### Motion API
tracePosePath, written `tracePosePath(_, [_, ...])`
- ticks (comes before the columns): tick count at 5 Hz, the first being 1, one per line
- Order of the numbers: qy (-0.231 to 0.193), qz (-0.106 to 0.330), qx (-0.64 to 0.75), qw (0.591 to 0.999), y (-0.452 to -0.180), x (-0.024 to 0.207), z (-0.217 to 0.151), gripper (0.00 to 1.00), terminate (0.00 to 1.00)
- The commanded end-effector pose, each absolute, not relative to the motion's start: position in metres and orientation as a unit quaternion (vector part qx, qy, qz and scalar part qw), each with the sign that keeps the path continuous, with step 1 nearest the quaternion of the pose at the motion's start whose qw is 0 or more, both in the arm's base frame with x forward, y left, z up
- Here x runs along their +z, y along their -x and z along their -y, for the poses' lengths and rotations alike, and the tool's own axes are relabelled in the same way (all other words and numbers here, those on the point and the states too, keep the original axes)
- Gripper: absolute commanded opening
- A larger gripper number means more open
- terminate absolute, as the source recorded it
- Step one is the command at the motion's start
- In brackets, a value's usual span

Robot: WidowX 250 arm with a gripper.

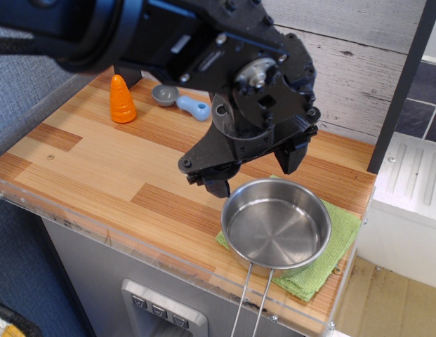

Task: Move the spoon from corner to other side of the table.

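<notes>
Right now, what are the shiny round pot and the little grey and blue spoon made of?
The shiny round pot looks like polished steel: it mirrors light and has a thin wire handle. The little grey-bowled, light-blue-handled spoon looks like matte plastic, probably a toy: dull, chunky and rounded.

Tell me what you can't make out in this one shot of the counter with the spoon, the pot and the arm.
- Table: its back middle, behind the gripper, is hidden.
- Spoon: the right end of its handle sits against the arm's edge; anything beyond is hidden.
- Green cloth: mostly covered by the pot.
- Pot's wire handle: cut off by the bottom edge.
</notes>
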State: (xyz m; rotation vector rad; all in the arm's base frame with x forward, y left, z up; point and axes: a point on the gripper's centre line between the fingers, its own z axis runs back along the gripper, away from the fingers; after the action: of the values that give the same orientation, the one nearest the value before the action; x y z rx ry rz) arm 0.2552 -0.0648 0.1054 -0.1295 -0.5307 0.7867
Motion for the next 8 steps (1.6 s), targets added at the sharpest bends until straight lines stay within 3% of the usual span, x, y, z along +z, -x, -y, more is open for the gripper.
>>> tracePosePath(1, [0.062,0.255,0.378,0.888,-0.255,0.105,0.065,1.0,0.0])
tracePosePath(3, [0.058,0.279,0.468,0.836,-0.323,0.125,0.016,1.0,0.0])
tracePosePath(6, [0.107,0.262,0.587,0.759,-0.378,0.094,-0.022,1.0,0.0])
tracePosePath(8, [0.081,0.259,0.625,0.731,-0.401,0.074,-0.056,1.0,0.0])
